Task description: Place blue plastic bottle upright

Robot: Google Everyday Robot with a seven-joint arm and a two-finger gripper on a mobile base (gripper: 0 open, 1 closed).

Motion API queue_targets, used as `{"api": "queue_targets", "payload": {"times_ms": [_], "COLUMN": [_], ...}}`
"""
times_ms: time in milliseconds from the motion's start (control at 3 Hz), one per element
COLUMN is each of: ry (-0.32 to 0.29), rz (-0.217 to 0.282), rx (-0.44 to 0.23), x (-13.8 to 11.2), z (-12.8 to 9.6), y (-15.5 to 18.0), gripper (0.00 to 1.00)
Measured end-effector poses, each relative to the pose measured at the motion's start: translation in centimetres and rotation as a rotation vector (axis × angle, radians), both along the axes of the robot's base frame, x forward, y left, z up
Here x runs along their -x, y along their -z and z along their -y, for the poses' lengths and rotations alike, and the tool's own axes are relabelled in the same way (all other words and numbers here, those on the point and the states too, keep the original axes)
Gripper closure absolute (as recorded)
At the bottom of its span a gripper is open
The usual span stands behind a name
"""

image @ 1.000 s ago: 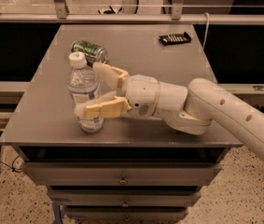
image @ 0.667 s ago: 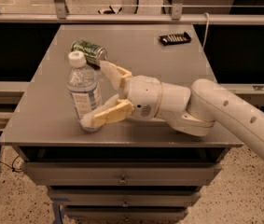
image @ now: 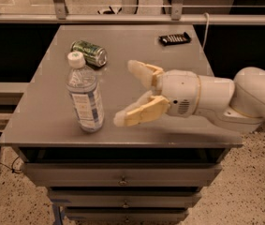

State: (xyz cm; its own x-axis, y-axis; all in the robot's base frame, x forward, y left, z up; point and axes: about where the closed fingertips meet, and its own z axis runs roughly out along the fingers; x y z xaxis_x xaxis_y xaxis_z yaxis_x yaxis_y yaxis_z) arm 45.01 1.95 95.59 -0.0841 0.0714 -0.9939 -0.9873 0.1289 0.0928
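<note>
The blue plastic bottle [image: 84, 95], clear with a white cap and a pale blue-and-white label, stands upright near the front left of the grey table [image: 122, 50]. My gripper [image: 125, 93] is open and empty, just to the right of the bottle, with a gap between its cream fingertips [image: 122, 119] and the bottle. Nothing touches the bottle.
A green metal drink can [image: 90, 53] lies on its side behind the bottle. A small black remote-like device [image: 174, 39] lies at the back right. The table's front edge is close to the bottle's base. Drawers sit below the tabletop.
My gripper has let go of the bottle and pulled back to the right. The bottle stays standing where it was.
</note>
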Motion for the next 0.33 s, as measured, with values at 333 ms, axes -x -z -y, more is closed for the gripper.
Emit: {"api": "queue_targets", "payload": {"times_ms": [333], "ry": [-0.003], "rz": [-0.016], "rx": [0.004], "x": [0.17], "z": [0.08], "y": [0.01], "gripper": [0.0]}}
